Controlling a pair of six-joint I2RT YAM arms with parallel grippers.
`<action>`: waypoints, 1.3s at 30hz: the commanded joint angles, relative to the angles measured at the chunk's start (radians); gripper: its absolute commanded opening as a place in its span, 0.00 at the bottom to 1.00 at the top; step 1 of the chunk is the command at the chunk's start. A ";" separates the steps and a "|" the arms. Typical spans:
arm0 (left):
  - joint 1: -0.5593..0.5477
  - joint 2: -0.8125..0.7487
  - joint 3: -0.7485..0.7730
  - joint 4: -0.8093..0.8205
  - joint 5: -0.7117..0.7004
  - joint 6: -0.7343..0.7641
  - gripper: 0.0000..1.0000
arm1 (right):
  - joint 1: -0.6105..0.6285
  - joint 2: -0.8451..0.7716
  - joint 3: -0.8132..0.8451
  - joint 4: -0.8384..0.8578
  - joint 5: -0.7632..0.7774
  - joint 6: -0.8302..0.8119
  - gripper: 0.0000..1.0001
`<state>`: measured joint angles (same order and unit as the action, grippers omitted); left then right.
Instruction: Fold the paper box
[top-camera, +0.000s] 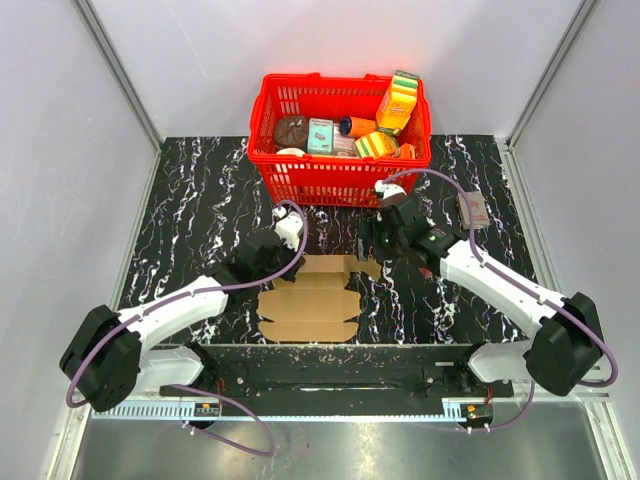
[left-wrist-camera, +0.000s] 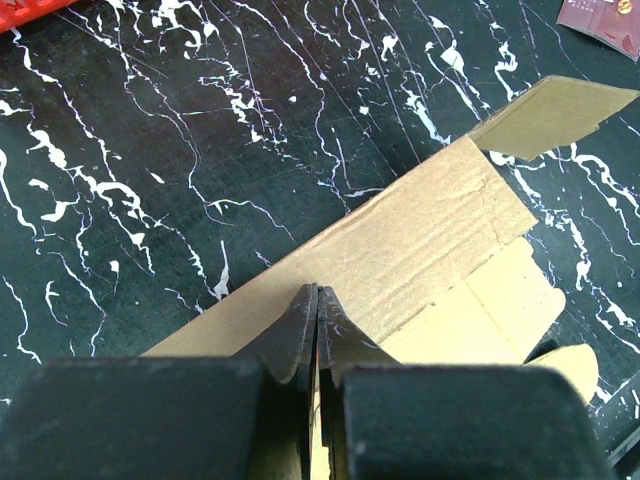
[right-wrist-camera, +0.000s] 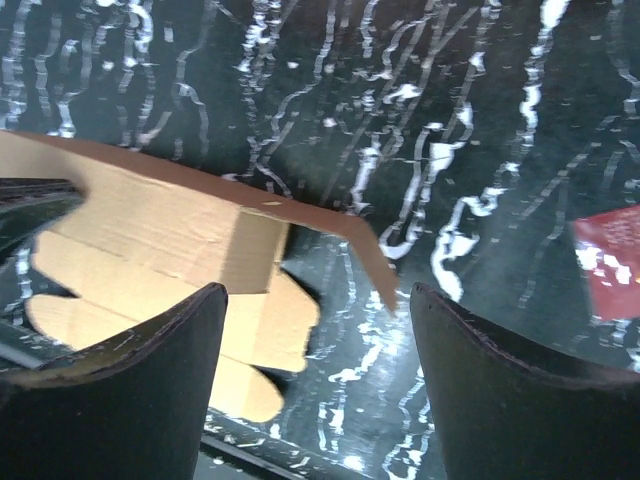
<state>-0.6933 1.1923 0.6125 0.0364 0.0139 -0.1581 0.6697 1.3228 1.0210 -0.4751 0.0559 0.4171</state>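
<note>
The paper box (top-camera: 310, 300) is a brown cardboard sheet lying partly folded near the front middle of the table. My left gripper (top-camera: 283, 256) is at its back left corner. In the left wrist view that gripper (left-wrist-camera: 318, 292) is shut, its tips pressed against the raised long panel of the paper box (left-wrist-camera: 420, 240); I see no cardboard gripped between the fingers. My right gripper (top-camera: 374, 240) hovers at the back right corner. It (right-wrist-camera: 318, 292) is open, and a bent corner flap (right-wrist-camera: 365, 245) of the paper box (right-wrist-camera: 150, 240) lies loose between and beyond its fingers.
A red basket (top-camera: 340, 175) full of small groceries stands right behind the box. A small red packet (top-camera: 472, 210) lies on the black marble table to the right; it also shows at the edge of each wrist view, as the packet (right-wrist-camera: 610, 260) and packet (left-wrist-camera: 600, 20).
</note>
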 joint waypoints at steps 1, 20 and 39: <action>0.000 -0.017 0.003 0.002 -0.008 -0.001 0.00 | 0.005 0.028 0.056 -0.168 0.168 -0.104 0.79; 0.000 -0.025 0.001 -0.003 -0.009 -0.001 0.00 | -0.016 0.147 0.016 -0.073 0.050 -0.163 0.55; 0.000 -0.025 0.009 -0.006 -0.008 -0.001 0.00 | -0.039 0.164 -0.018 -0.007 -0.021 -0.189 0.22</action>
<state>-0.6933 1.1919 0.6125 0.0212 0.0139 -0.1581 0.6357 1.4956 1.0039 -0.5190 0.0582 0.2539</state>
